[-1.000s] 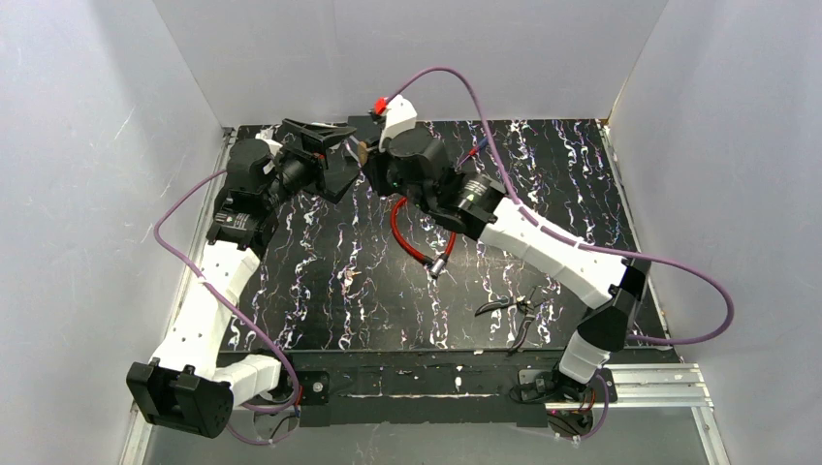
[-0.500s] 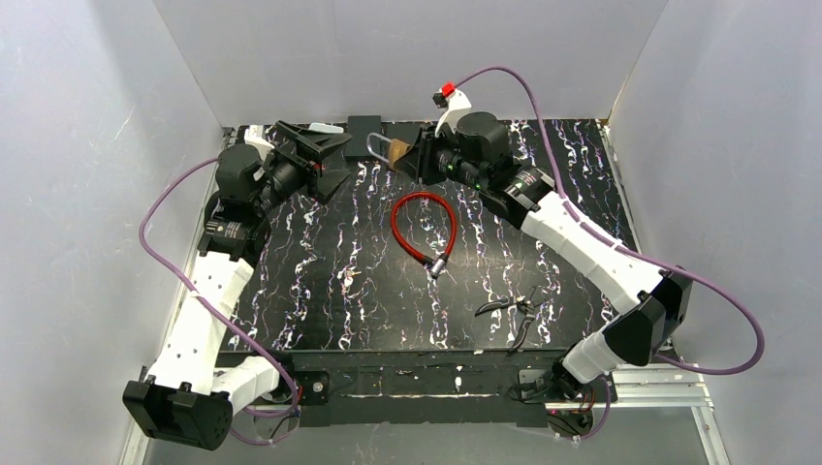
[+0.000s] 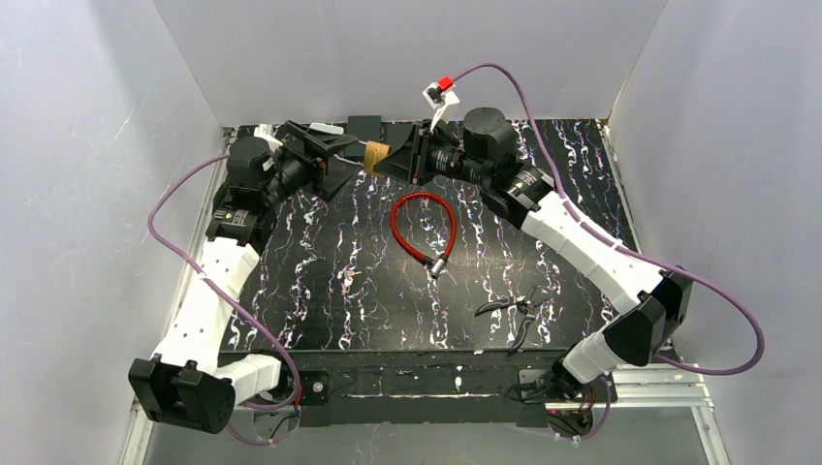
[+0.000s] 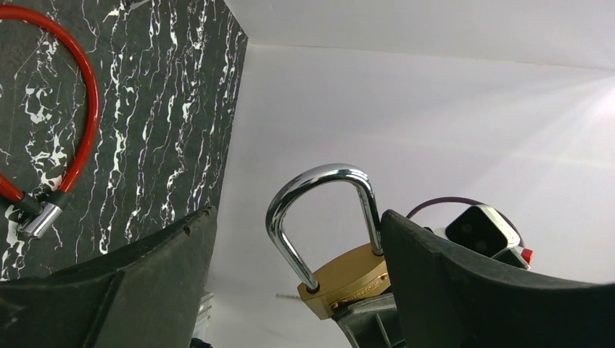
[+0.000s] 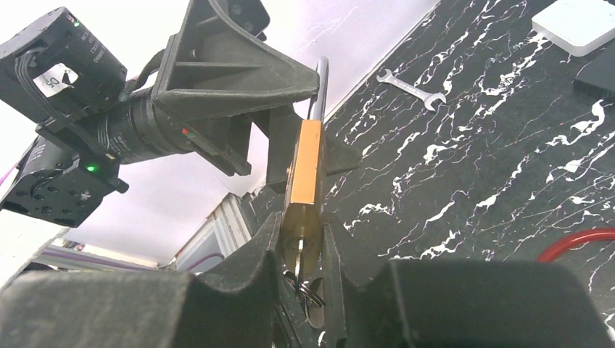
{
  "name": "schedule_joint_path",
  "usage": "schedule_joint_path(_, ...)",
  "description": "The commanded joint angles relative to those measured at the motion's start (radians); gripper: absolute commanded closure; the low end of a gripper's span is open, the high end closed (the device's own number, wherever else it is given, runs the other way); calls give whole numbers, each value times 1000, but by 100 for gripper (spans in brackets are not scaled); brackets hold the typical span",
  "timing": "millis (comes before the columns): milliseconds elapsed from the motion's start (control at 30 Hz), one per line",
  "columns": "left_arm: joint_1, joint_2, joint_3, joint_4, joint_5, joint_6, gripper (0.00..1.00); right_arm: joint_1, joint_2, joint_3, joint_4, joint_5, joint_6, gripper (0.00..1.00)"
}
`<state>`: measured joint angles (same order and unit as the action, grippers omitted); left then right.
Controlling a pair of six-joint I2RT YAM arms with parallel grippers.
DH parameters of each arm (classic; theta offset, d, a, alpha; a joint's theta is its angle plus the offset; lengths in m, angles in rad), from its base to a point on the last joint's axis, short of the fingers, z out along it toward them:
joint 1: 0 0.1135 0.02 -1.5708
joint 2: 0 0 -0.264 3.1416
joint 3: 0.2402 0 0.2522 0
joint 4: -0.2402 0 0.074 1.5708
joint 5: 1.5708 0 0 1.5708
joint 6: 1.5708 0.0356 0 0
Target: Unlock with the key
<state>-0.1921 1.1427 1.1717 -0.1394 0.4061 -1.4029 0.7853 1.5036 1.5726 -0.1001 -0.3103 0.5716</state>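
Note:
A brass padlock [image 3: 376,152] with a closed steel shackle is held in the air at the back of the table. My right gripper [image 3: 395,160] is shut on its body [image 5: 304,167]. A key [image 5: 299,264] with a ring sits in the keyhole between the right fingers. My left gripper [image 3: 334,153] is open. Its two fingers stand either side of the shackle [image 4: 319,188], the right one close against it. The padlock body [image 4: 352,279] shows low in the left wrist view.
A red cable lock [image 3: 424,223] lies in a loop mid-table. Black pliers [image 3: 514,310] lie at the front right. A black block [image 3: 365,126] sits at the back edge. A small wrench [image 5: 406,87] and a white box [image 5: 580,22] lie on the marbled tabletop [image 3: 320,281].
My right arm swung right and turned its wrist, then carried the padlock left until the shackle came between the open left fingers. The left gripper shifted only slightly.

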Motion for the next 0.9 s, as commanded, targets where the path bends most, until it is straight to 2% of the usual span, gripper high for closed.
schedule_joint_path(0, -11, 17, 41, -8, -11, 15, 21, 2, -10, 38, 198, -85, 32, 99)
schedule_joint_path(200, -13, 22, 32, -8, -9, 8, 30, 2, 14, 65, 185, -115, 1, 99)
schedule_joint_path(467, -13, 34, 29, -27, 13, 0, 57, 2, 33, 122, 102, -131, -149, 99)
schedule_joint_path(533, -13, 41, 32, -46, 22, 2, 61, 2, 24, 116, 102, -113, -202, 99)
schedule_joint_path(633, -13, 47, 26, -62, 43, 0, 64, 3, 10, 100, 102, -79, -272, 99)
schedule_joint_path(867, -13, 70, 38, -114, 98, -11, 64, 16, 11, 100, 87, -48, -375, 99)
